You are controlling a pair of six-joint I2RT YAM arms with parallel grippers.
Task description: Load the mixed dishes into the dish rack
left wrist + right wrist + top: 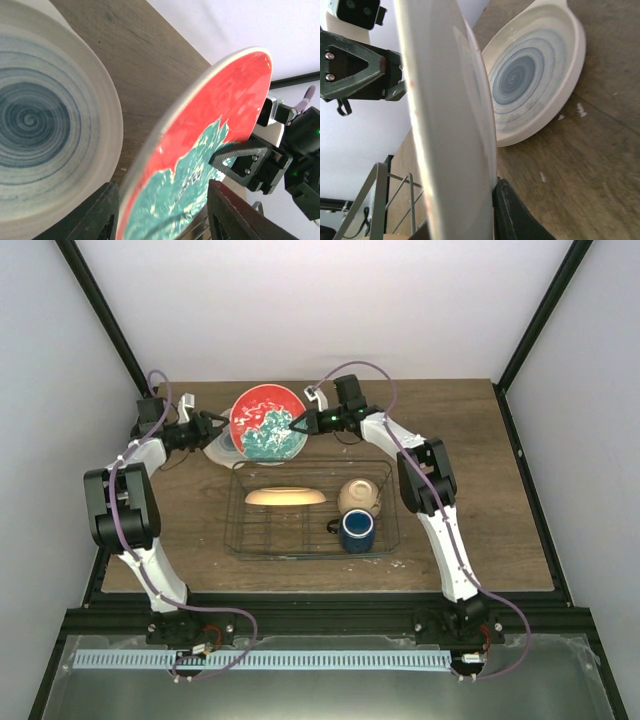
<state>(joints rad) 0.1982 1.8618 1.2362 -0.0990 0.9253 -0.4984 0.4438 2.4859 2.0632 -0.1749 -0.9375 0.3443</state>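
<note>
Wooden table (480, 500), right end effector (297, 423) clamping red plate (262, 410), white plate (218, 450) half-hidden.

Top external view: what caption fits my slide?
Right claw holds the red plate up behind the dish rack.

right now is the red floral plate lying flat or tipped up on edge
Tipped up: the red plate stands nearly on edge, its rim held by the right end effector.

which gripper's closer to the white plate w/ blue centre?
Left. The left gripper sits right beside the white plate, at the red plate's left rim; the right gripper grips its opposite rim, farther away.
</note>
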